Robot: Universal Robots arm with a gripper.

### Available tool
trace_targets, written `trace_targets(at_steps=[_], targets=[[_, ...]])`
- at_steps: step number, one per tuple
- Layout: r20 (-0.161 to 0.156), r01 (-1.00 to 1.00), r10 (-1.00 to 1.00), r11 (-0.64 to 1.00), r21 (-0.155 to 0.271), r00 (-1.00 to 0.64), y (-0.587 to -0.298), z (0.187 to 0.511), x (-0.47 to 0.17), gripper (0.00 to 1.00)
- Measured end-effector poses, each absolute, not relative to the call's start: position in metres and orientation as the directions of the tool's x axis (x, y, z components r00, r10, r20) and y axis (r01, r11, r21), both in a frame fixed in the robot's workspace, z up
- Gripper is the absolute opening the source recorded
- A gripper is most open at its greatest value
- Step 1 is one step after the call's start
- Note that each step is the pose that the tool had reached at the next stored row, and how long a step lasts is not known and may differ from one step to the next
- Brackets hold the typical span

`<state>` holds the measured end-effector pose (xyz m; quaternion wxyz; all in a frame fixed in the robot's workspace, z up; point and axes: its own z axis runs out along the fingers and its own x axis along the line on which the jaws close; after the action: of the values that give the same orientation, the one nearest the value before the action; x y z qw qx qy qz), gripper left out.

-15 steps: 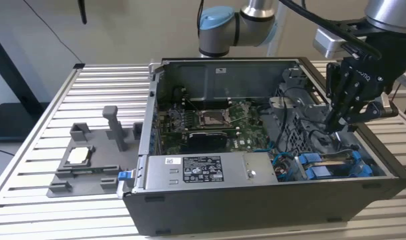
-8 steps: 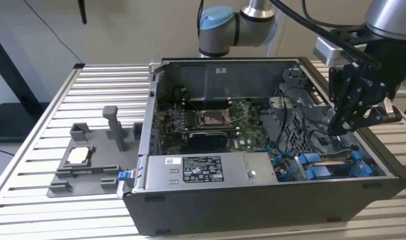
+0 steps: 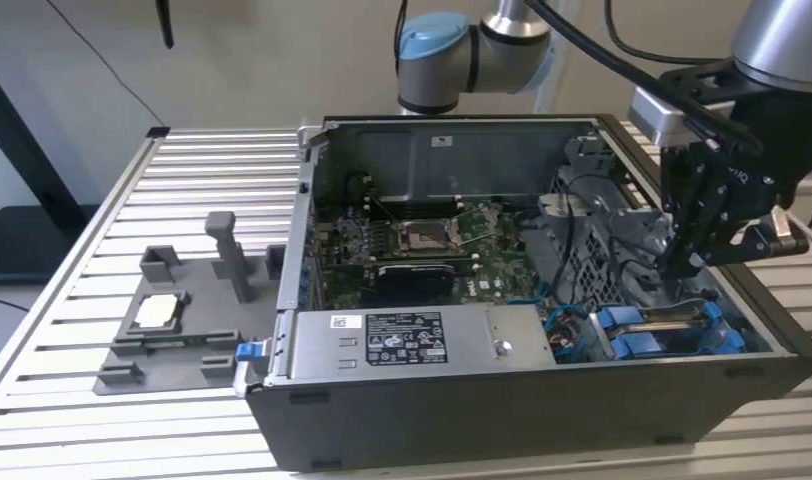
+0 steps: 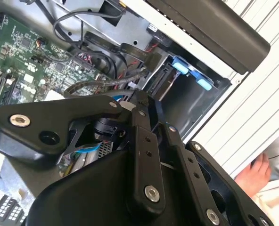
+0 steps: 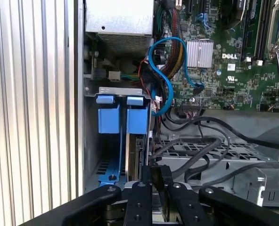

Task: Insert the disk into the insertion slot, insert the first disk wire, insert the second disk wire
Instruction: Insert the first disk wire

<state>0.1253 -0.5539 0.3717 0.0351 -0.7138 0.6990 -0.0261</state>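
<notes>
I see the table (image 5: 31, 117) of ribbed pale metal with a soft shine. The insertion slot (image 5: 90, 141) has dull grey sheet-metal walls. The blue carriers (image 5: 137, 120) are smooth, slightly glossy plastic. The blue cable (image 5: 170, 92) has a shiny plastic sheath; the heatsink (image 5: 199, 52) is bare finned metal.

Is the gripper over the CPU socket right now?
No, the gripper hangs by the blue drive carriers, well to the exterior view's right of the CPU socket.
</notes>
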Motion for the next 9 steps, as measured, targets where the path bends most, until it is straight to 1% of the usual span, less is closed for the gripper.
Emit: trace_targets(at_steps=[9], targets=[[-0.002, -0.995, -1.000, -0.022, -0.099, 0.022, -0.5554, 0.3652, 0.1252, 0.19]])
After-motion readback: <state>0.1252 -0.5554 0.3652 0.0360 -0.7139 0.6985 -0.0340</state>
